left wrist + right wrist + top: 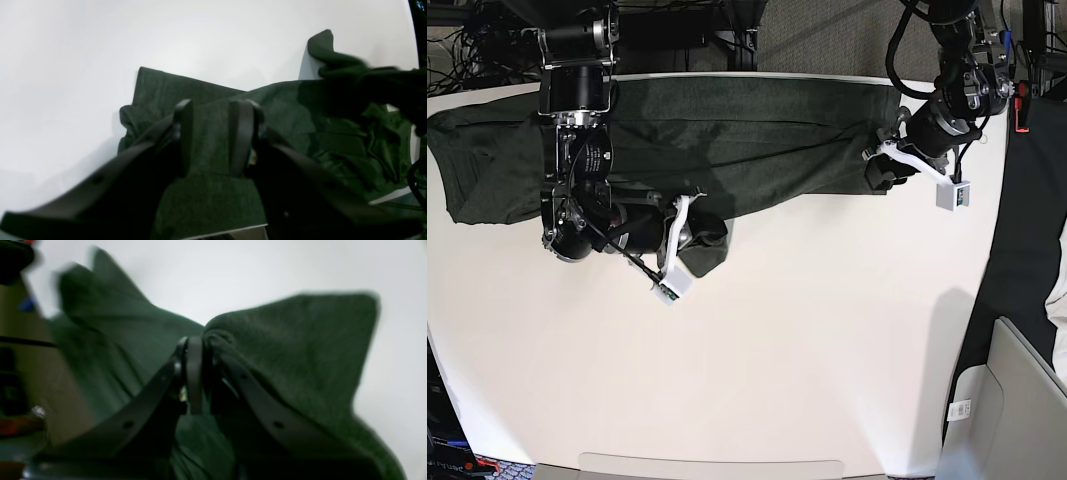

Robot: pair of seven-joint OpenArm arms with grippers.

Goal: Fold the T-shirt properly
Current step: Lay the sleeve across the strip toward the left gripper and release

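The dark green T-shirt (pixel 747 130) lies stretched in a long band along the far edge of the white table (pixel 827 350). My right gripper (pixel 699 236) is at the band's lower edge, left of centre, shut on a bunched fold of it. In the right wrist view its fingertips (pixel 195 346) press together, with cloth (pixel 300 340) draped over the right finger. My left gripper (pixel 879 172) hovers at the shirt's right end. In the left wrist view it (pixel 213 106) is open, and flat fabric (pixel 300 110) shows in the gap.
The table's far edge runs just behind the shirt, with arm mounts and cables (pixel 727 30) beyond it. A dark floor strip and a grey box (pixel 1017 410) lie off the table's right side. The right arm's body (pixel 577 150) lies over the shirt's left part.
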